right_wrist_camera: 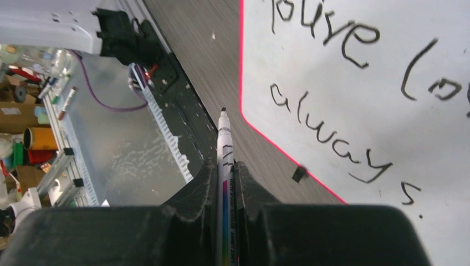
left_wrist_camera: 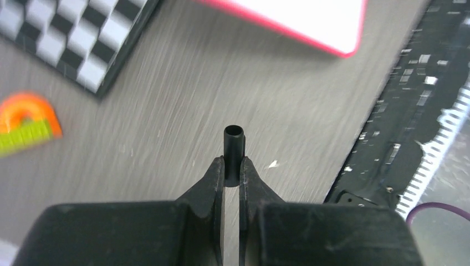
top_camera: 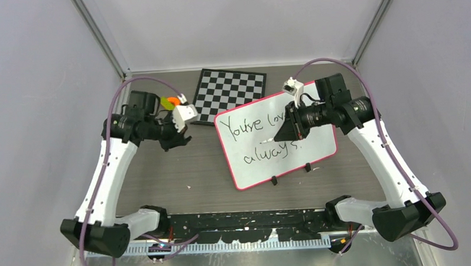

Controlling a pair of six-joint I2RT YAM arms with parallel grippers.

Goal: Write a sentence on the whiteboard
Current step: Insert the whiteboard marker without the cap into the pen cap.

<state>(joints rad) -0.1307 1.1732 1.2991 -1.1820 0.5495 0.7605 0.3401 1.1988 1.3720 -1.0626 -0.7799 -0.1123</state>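
Whiteboard (top_camera: 264, 172): lies flat and askew on the table (top_camera: 163, 171), right of centre, with one corner just beside the checkerboard (top_camera: 230, 93).
Looks: white face, thin pink-red frame, and two small black clips (top_camera: 274, 181) on its near long edge.
Sentence (top_camera: 269, 152): thin black handwriting in two lines, "You're lo…" above "always."; the end of the top line is probably hidden behind the right gripper.
Handling: likely light, stiff and slick, so it may slide under pressure, and fresh ink would smear. It is best steadied by the frame, not the written face.
Right gripper (right_wrist_camera: 226, 166): clamped on the marker (right_wrist_camera: 224, 141), whose tip is bare and off the board.
Left gripper (left_wrist_camera: 233, 169): pinches a small black cap (left_wrist_camera: 233, 147) above the table, well apart from the board.
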